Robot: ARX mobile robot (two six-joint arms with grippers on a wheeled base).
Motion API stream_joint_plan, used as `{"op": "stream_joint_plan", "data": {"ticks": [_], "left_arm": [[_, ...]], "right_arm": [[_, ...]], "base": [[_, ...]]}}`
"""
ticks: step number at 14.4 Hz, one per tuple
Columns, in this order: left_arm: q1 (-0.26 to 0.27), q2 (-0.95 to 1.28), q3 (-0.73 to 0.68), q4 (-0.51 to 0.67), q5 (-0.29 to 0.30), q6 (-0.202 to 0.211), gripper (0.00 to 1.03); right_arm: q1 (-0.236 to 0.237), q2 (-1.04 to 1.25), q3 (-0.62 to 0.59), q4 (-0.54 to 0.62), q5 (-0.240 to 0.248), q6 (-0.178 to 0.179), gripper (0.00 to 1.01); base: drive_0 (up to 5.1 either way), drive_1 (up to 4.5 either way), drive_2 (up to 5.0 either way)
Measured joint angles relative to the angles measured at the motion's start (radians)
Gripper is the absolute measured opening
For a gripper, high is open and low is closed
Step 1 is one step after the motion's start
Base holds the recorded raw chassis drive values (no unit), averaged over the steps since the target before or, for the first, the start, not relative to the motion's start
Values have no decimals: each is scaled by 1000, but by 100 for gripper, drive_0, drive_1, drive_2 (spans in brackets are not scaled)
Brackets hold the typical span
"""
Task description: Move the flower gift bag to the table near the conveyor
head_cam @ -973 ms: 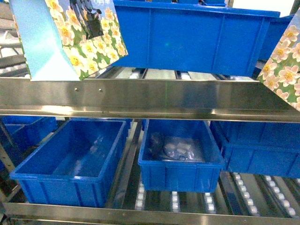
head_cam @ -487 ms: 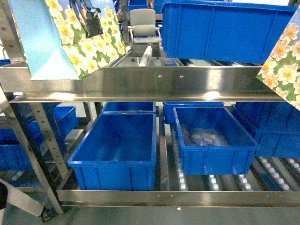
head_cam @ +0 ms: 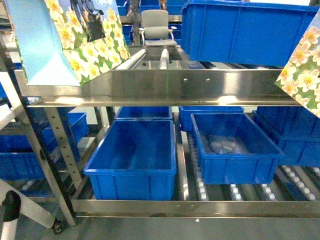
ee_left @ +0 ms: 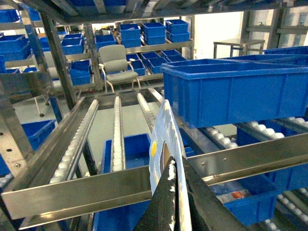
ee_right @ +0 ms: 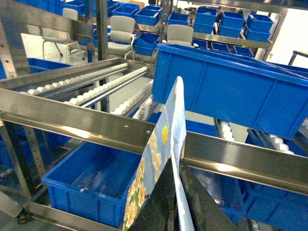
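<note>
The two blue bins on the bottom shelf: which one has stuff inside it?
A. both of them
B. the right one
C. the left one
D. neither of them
B: in the head view the right bin holds some pale little things in clear wrapping, while the left bin shows only its bare blue floor.

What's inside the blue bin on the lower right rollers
In the lower right bin lies a small heap of pale items in what looks like clear plastic wrap; too blurred to identify. The near wall hides the front part of the floor.
</note>
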Motion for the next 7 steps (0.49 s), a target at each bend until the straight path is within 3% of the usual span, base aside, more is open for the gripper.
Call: {"op": "stream_joint_plan", "data": {"ticks": [7], "left_arm": [[0, -1, 0, 0, 0, 0, 2]], "right_arm": [[0, 0, 0, 0, 0, 0, 2]], "base": [[-330, 178, 526]]}}
